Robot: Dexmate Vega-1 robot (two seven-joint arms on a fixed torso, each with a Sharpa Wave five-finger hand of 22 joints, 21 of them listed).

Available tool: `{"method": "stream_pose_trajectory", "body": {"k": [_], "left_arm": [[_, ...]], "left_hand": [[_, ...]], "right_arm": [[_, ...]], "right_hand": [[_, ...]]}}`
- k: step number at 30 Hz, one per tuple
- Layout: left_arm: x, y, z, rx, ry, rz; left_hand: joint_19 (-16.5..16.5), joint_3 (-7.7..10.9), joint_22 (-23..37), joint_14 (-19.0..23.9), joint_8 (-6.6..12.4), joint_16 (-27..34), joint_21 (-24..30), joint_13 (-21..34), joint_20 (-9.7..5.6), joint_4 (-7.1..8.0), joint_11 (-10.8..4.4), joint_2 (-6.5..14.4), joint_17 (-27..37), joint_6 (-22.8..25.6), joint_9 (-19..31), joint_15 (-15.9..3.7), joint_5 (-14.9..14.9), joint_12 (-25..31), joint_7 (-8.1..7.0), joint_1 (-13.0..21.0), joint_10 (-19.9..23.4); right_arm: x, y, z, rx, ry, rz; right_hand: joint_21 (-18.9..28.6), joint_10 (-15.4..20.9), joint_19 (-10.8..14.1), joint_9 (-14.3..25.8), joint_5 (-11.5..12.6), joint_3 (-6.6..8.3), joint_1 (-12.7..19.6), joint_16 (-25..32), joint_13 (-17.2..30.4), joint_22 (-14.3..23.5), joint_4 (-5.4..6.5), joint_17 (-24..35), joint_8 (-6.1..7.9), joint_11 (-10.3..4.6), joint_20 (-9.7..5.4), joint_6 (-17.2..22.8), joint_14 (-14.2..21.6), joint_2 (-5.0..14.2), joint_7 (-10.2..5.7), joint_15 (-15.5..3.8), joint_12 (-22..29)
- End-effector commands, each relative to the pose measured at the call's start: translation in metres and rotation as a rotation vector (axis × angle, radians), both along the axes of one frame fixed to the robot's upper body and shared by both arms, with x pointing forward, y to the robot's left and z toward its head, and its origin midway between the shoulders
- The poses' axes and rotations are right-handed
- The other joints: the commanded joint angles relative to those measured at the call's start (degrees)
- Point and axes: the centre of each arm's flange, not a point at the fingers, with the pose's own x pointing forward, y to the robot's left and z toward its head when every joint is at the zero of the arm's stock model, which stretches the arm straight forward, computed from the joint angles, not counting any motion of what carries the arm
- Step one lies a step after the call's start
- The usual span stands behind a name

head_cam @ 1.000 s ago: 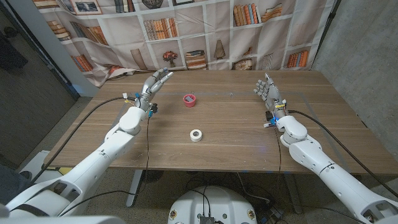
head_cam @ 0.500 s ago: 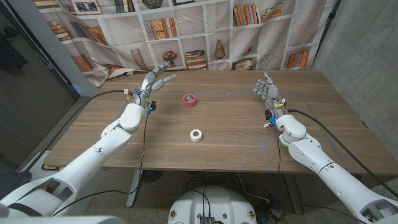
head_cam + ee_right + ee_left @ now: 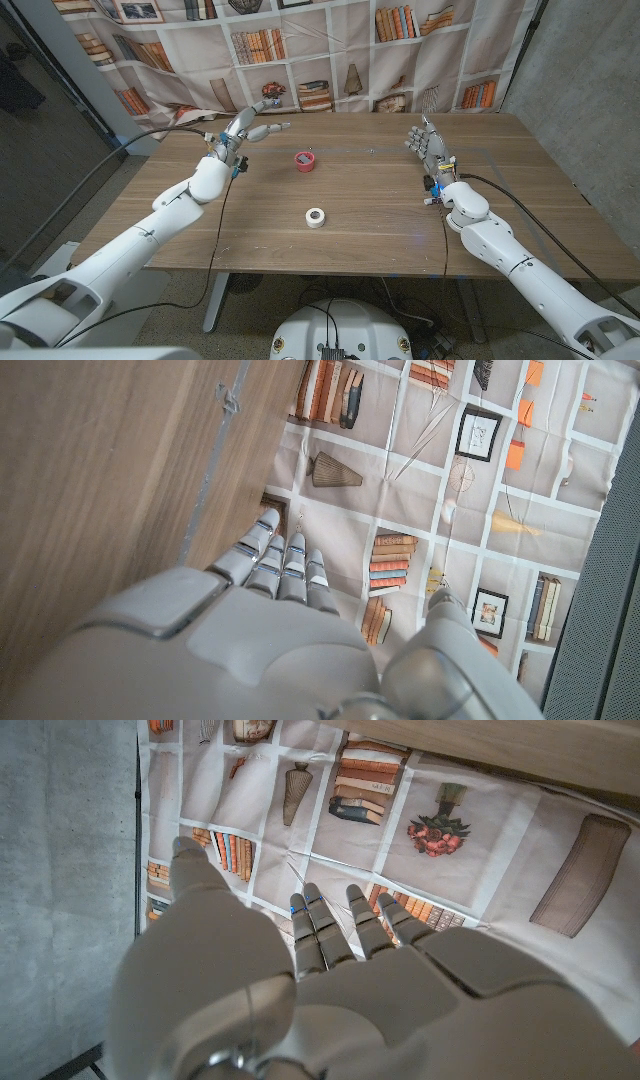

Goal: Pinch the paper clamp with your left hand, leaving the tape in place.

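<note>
The red paper clamp (image 3: 303, 160) lies on the far half of the wooden table (image 3: 360, 200). A white roll of tape (image 3: 316, 217) sits nearer, close to the table's middle. My left hand (image 3: 247, 124) hovers to the left of the clamp and a little beyond it, apart from it, holding nothing, with its fingers spread and pointing toward the clamp's side. In the left wrist view the back of the left hand (image 3: 330, 990) faces the bookshelf backdrop with fingers apart. My right hand (image 3: 426, 146) stands open at the table's right side, also seen as the right hand (image 3: 250, 630).
A printed bookshelf curtain (image 3: 330, 50) hangs right behind the table's far edge. Black cables (image 3: 150, 175) trail from both wrists over the tabletop. A grey wall (image 3: 590, 80) stands to the right.
My left arm has swung outward to the left and the left hand has risen toward the far edge, its fingers turning toward the clamp. Clamp, tape and right hand have stayed put.
</note>
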Motion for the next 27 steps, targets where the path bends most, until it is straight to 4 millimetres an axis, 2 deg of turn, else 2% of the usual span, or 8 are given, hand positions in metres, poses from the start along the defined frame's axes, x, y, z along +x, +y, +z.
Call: {"method": "stream_pose_trajectory", "body": {"k": [1, 4, 6, 9, 21, 27], "left_arm": [[-0.01, -0.004, 0.016, 0.154, -0.076, 0.142], [-0.012, -0.005, 0.019, 0.187, -0.077, 0.161], [-0.013, -0.005, 0.021, 0.219, -0.082, 0.184], [-0.014, -0.007, 0.025, 0.273, -0.081, 0.213], [-0.018, -0.021, 0.049, 0.521, -0.088, 0.324], [-0.021, -0.027, 0.053, 0.601, -0.094, 0.352]], "left_hand": [[-4.15, -0.34, 0.16, -0.57, 0.41, -0.49, -1.1, 0.29, 1.21, 0.1, -0.35, 0.37, 0.05, 1.99, 0.18, -6.28, 0.73, -0.53, -1.02, 0.6, 1.41], [-5.66, -0.43, 0.16, -1.15, 0.25, -0.73, -1.25, 0.29, 1.77, 0.17, -0.39, 0.39, 0.06, 2.35, 0.17, -6.5, 0.85, -0.79, -1.5, 0.82, 1.86], [-6.66, -0.49, 0.16, -1.9, 0.02, -0.97, -1.26, 0.29, 2.72, 0.24, -0.41, 0.44, 0.08, 2.36, 0.17, -6.18, 0.96, -1.08, -1.79, 0.98, 2.01], [-6.94, -0.53, 0.17, -2.19, -0.12, -1.01, -1.12, 0.31, 3.44, 0.3, -0.43, 0.52, 0.11, 2.43, 0.17, -5.74, 1.04, -1.27, -2.28, 1.07, 2.12], [-7.24, -0.6, 0.19, -2.5, -0.29, -1.01, -0.9, 0.34, 3.53, 0.41, -0.47, 0.65, 0.15, 2.65, 0.18, -6.14, 1.16, -1.46, -2.69, 1.19, 2.48], [-7.29, -0.66, 0.2, -2.51, -0.25, -0.94, -0.74, 0.37, 3.37, 0.49, -0.45, 0.71, 0.17, 3.14, 0.19, -6.45, 1.24, -1.57, -3.02, 1.24, 2.77]], "right_arm": [[0.0, 0.005, 0.001, 0.002, 0.002, 0.001], [0.0, 0.007, 0.0, 0.011, 0.007, 0.001], [0.0, 0.007, 0.001, 0.008, 0.007, 0.002], [-0.001, 0.007, 0.001, 0.006, 0.007, 0.002], [-0.001, 0.005, 0.003, 0.008, 0.017, 0.001], [0.0, 0.005, 0.001, 0.008, 0.018, 0.004]], "right_hand": [[0.37, 0.63, 0.71, 0.27, -0.12, 0.09, 0.68, 0.22, 0.3, 0.29, -0.21, 0.14, 0.56, 0.05, -1.95, 0.6, 0.53, 0.01, 0.17, 0.04, 0.22], [0.36, 0.7, 0.73, 0.27, -0.13, 0.07, 0.67, 0.24, 0.3, 0.29, -0.21, 0.15, 0.55, 0.03, -1.91, 0.64, 0.66, 0.03, 0.15, 0.11, 0.22], [0.34, 0.76, 0.74, 0.27, -0.15, 0.05, 0.66, 0.23, 0.3, 0.29, -0.22, 0.15, 0.54, 0.04, -1.94, 0.66, 0.71, 0.03, 0.15, 0.09, 0.23], [0.33, 0.81, 0.77, 0.27, -0.16, 0.04, 0.68, 0.22, 0.3, 0.29, -0.23, 0.15, 0.52, 0.05, -1.92, 0.66, 0.77, 0.05, 0.17, 0.12, 0.22], [0.29, 0.87, 0.87, 0.27, -0.2, -0.02, 0.62, 0.14, 0.3, 0.3, -0.21, 0.19, 0.45, -0.01, -1.8, 0.72, 0.89, 0.15, 0.19, 0.14, 0.15], [0.27, 0.87, 0.9, 0.28, -0.21, -0.06, 0.58, 0.1, 0.31, 0.3, -0.2, 0.2, 0.41, 0.04, -1.79, 0.72, 0.91, 0.17, 0.18, 0.19, 0.1]]}}
